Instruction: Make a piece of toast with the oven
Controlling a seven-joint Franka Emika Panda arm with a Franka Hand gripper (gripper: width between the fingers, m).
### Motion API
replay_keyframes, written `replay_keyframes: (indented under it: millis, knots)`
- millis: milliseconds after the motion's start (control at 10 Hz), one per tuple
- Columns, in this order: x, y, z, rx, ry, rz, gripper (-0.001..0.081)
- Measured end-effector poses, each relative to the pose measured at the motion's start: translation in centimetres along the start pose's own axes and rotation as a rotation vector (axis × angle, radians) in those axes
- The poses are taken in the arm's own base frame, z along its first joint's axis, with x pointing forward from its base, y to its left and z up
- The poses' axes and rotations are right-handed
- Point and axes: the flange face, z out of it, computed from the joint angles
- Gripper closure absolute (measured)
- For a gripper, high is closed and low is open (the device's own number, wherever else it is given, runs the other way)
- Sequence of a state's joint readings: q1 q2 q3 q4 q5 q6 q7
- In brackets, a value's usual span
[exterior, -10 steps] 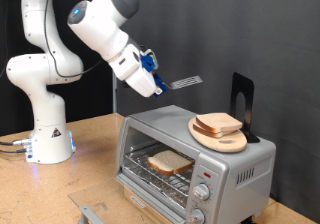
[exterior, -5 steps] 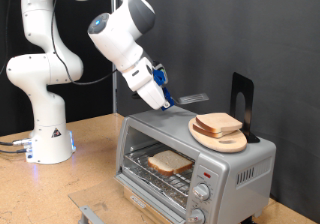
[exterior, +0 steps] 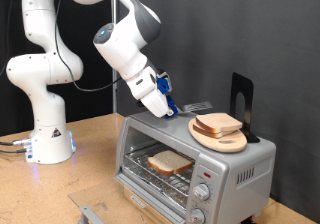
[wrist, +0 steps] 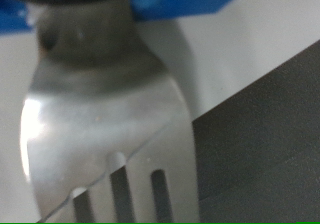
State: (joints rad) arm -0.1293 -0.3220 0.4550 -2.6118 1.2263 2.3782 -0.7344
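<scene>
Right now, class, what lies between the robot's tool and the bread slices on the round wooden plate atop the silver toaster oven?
In the exterior view, a slotted metal spatula held in the tool spans that stretch toward the bread.

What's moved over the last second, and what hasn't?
The gripper, gripping a metal spatula, came down toward the oven top, blade now beside the bread on the wooden plate. Unchanged: the piece of toast on the rack, door open.
</scene>
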Motion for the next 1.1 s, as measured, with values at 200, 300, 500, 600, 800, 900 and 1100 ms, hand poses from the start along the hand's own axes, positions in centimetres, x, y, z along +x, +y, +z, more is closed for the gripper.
replay_keyframes:
  millis: [200, 300, 500, 600, 800, 900, 1100]
  knots:
    - [0.0, -0.1, 0.1, 0.014, 0.008, -0.011, 0.0083]
    - [0.0, -0.1, 0.0, 0.019, 0.005, -0.012, 0.0083]
    - [0.0, -0.1, -0.1, 0.032, -0.003, -0.01, 0.0013]
    - [-0.1, 0.0, -0.2, 0.042, -0.008, -0.01, 0.0002]
    - [-0.3, 0.4, -0.7, 0.073, 0.024, -0.041, 0.0001]
    - [-0.4, 0.8, -1.1, 0.105, 0.081, -0.082, 0.0001]
    - [-0.4, 1.3, -2.2, 0.143, 0.183, -0.136, 0.0001]
